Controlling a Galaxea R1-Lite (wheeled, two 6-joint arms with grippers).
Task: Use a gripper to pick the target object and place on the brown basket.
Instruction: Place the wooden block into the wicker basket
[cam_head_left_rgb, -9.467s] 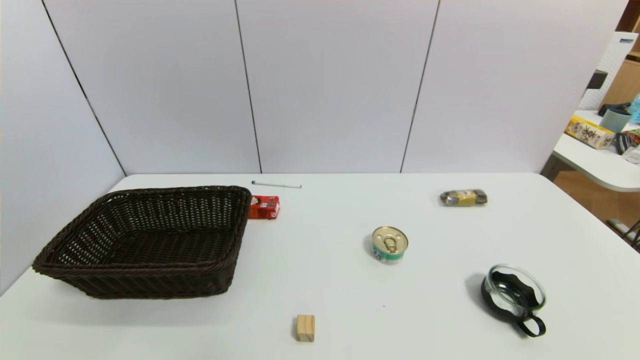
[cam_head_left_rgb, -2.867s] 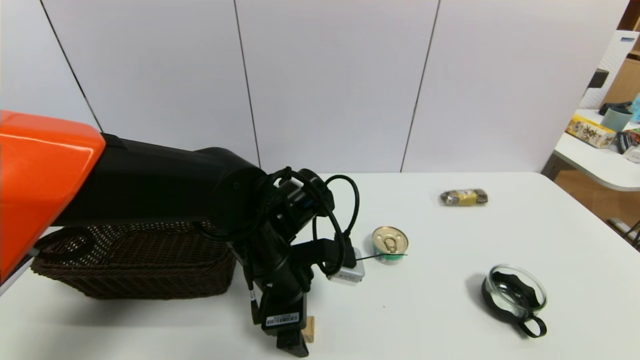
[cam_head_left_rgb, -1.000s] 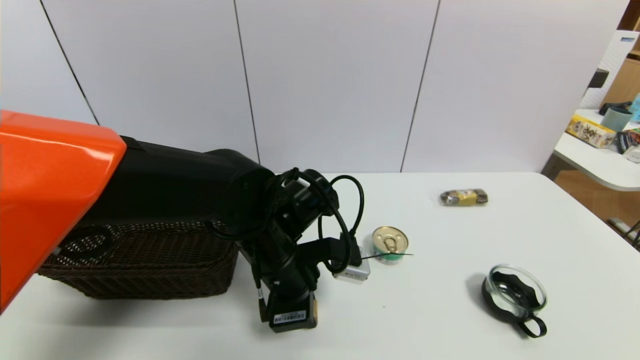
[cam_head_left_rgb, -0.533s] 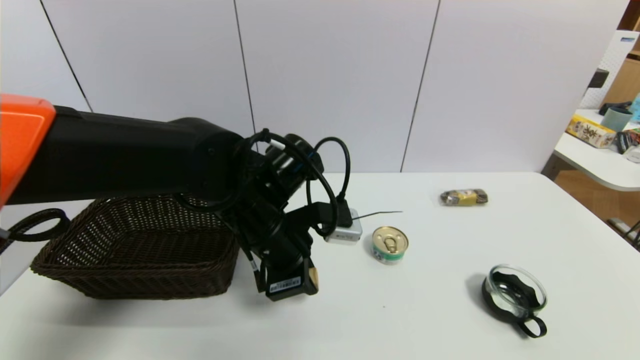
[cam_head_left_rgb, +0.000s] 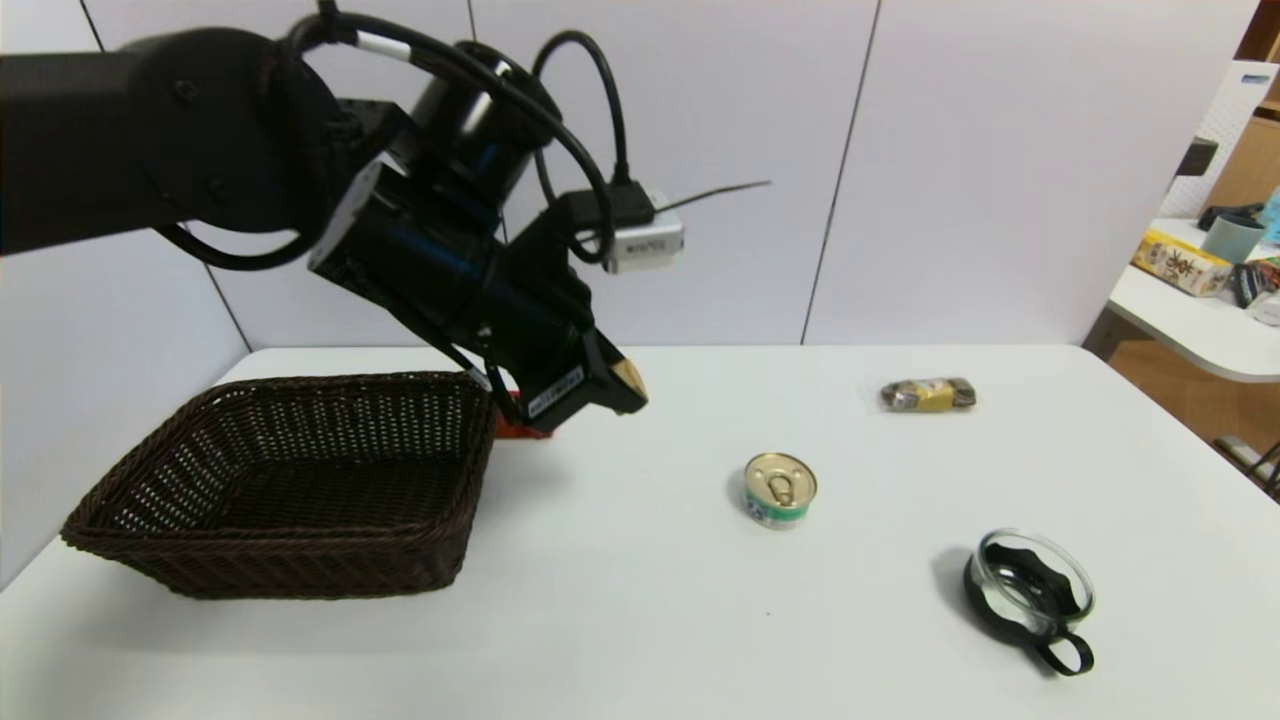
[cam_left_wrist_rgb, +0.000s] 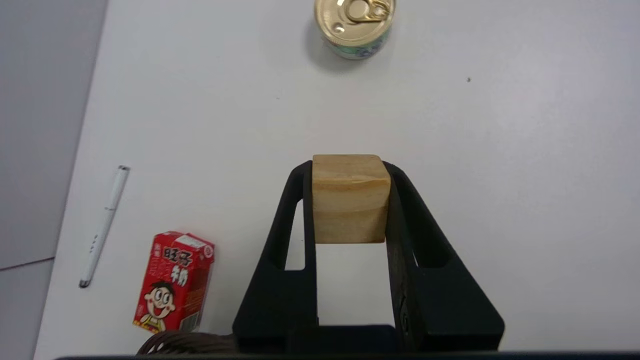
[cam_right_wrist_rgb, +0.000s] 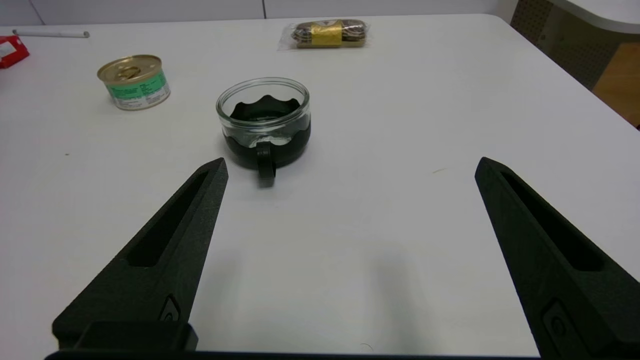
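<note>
My left gripper is shut on the small light-tan wooden cube and holds it high above the table, just right of the brown wicker basket's far right corner. In the left wrist view the cube sits clamped between the two black fingers, with bare table below. The basket is empty. My right gripper is open and empty, low over the table near its front right, out of the head view.
A red packet lies beside the basket's far corner, a white pen behind it. A gold-lidded can stands mid-table, a glass cup with black holder at front right, a wrapped snack at the back.
My left gripper closed on the cube at the table's front, lifted it, and has risen and moved back toward the basket's far right corner.
</note>
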